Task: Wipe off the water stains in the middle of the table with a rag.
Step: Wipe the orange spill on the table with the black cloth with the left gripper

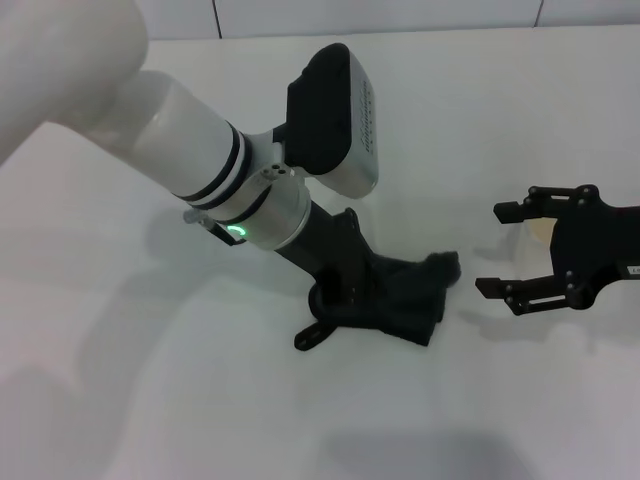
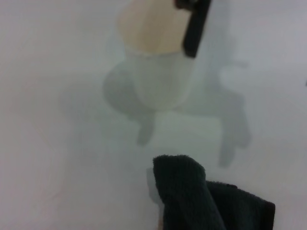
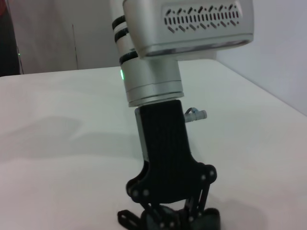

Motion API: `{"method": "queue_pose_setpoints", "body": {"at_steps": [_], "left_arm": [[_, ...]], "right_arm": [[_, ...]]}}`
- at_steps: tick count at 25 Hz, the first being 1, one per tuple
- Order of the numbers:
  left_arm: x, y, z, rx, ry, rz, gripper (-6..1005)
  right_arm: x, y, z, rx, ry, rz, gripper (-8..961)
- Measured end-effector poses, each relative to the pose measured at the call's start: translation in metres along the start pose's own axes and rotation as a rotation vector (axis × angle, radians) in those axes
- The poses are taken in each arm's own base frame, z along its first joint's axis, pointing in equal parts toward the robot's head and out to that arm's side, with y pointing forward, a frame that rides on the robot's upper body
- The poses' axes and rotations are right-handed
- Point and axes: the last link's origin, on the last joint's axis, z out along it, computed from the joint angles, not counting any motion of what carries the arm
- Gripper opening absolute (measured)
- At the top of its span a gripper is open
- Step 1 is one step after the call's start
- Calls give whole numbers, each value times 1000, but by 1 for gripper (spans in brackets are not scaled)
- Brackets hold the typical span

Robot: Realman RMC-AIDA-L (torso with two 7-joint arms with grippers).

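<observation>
Head view shows the left claw gripping the rag, pressed on the worktop. Right claw waits open. No stain shows; wiping looks underway.

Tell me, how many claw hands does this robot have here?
2. The left gripper presses down on the black rag mid-table; the right gripper hovers open beside it, at the table's right edge.
</observation>
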Motion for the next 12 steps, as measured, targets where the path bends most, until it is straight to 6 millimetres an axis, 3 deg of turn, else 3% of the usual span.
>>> {"method": "queue_pose_setpoints", "body": {"at_steps": [12], "left_arm": [[2, 6, -2, -26, 9, 22, 60]], "right_arm": [[1, 1, 0, 1, -1, 4, 857]]}}
